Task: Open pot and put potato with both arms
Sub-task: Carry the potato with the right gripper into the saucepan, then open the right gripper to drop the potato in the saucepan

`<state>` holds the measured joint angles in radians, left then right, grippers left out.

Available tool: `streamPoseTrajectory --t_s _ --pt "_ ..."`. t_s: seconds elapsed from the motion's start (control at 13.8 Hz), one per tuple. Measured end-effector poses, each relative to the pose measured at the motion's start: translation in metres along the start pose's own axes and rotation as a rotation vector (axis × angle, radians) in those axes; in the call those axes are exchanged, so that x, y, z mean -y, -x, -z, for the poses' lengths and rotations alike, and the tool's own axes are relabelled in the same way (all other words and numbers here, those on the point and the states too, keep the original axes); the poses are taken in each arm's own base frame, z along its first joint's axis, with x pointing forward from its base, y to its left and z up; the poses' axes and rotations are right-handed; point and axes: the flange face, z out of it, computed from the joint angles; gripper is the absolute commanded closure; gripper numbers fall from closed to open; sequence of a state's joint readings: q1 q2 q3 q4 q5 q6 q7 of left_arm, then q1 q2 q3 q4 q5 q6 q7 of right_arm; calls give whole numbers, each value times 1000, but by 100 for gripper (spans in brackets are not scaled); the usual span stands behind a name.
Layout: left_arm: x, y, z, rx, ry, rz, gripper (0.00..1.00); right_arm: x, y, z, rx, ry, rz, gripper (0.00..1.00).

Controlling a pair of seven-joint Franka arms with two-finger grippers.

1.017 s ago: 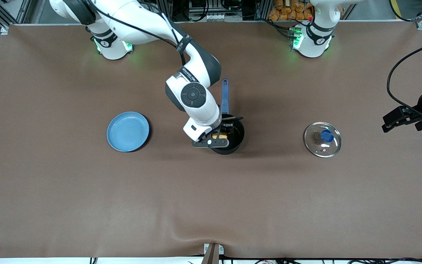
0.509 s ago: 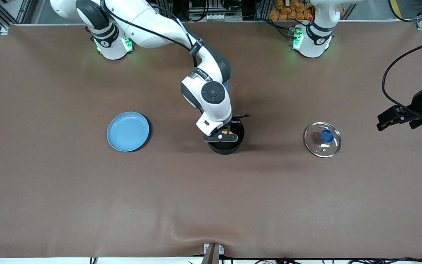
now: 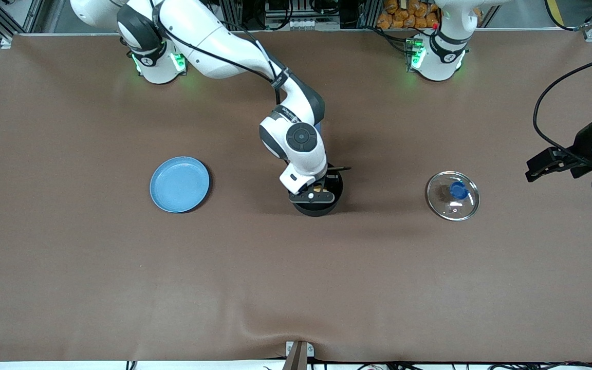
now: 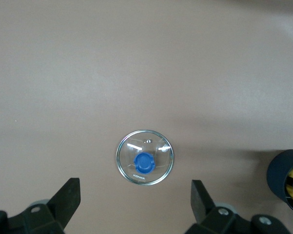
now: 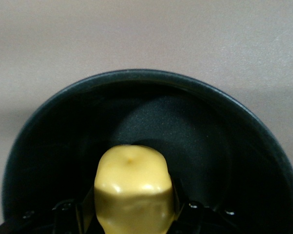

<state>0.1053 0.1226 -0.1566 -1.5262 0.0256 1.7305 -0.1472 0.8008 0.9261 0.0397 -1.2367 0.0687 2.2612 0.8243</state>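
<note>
The black pot (image 3: 321,201) stands open at the table's middle, its blue handle mostly hidden under the right arm. My right gripper (image 3: 317,189) is shut on the yellow potato (image 5: 133,187) and holds it inside the pot's mouth (image 5: 151,146), just above the pot's floor. The glass lid with a blue knob (image 3: 452,196) lies flat on the table toward the left arm's end; it also shows in the left wrist view (image 4: 144,157). My left gripper (image 3: 538,169) is open and empty, up in the air near the table's edge, apart from the lid.
A flat light-blue plate (image 3: 179,184) lies on the table toward the right arm's end. A black cable (image 3: 548,118) hangs by the left arm. The brown table cover (image 3: 296,288) has a slight wrinkle at the camera-side edge.
My right gripper has lowered farther into the pot with the potato. My left gripper has drifted slightly toward the lid and upward in the front view.
</note>
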Motion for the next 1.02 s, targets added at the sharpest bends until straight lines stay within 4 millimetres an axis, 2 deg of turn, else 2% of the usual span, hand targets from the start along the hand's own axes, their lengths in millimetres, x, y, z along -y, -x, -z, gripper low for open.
streamPoseTrajectory --t_s 0.15,0.22,0.29,0.73,0.87,1.02 --pt "0 0 0 0 0 9 0 0 2 -4 -5 12 4 100" --pt "0 0 0 0 0 11 0 -1 2 -6 -4 14 4 75" --pt "0 0 0 0 0 11 0 0 2 -6 -4 15 3 1" --pt "0 0 0 1 0 11 0 0 0 -6 -18 21 -9 0" --pt "0 0 0 2 0 12 0 2 -4 4 -18 26 -14 0" --pt "0 0 0 2 0 12 0 7 -6 24 4 50 -15 0"
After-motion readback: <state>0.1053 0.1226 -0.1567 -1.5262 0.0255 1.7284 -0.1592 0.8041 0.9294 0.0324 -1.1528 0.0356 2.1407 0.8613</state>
